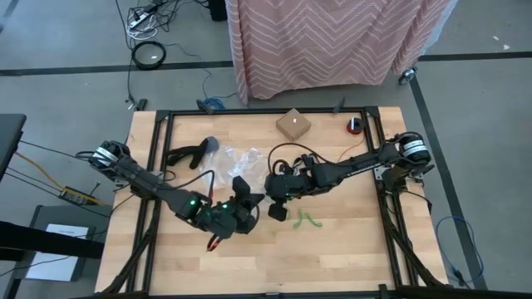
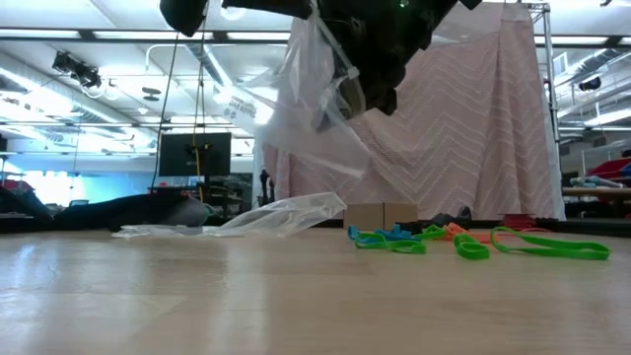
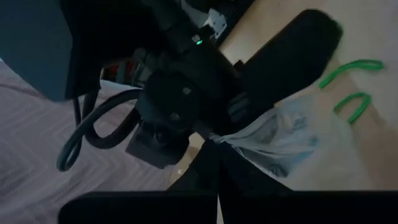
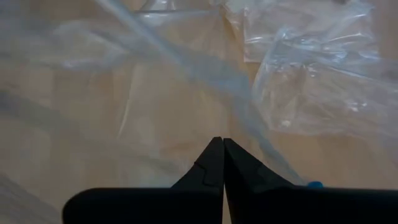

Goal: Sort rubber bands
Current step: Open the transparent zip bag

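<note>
**Both hands pinch a clear bag above the bench; bands lie loose below**

The two arms meet over the middle of the wooden bench [image 1: 349,241]. The left hand [image 1: 248,206] reaches in from the left side, its fingers together and clamped on an edge of a clear plastic bag [image 2: 311,108]. The right hand [image 1: 277,198] comes in from the right side, just beside the left one, and its fingers are also pressed together on the bag film; in the right wrist view the two dark fingertips [image 4: 219,163] meet with the clear plastic running past them. In the low view the bag hangs off the bench, drooping from the dark hands at the top of the picture.

More clear plastic bags [image 1: 237,159] lie crumpled on the bench behind the hands, towards the far edge. The rubber bands are mostly on the bench surface: green rubber bands [image 1: 306,220] lie just in front of the right hand. In the low view a cluster of blue, green and orange bands [image 2: 409,240] rests flat on the wood, with a longer green loop [image 2: 549,244] beside it.

A small cardboard box [image 1: 293,124] and a red roll [image 1: 355,125] sit near the far edge, and a dark tool [image 1: 191,153] lies left of the crumpled bags.
</note>
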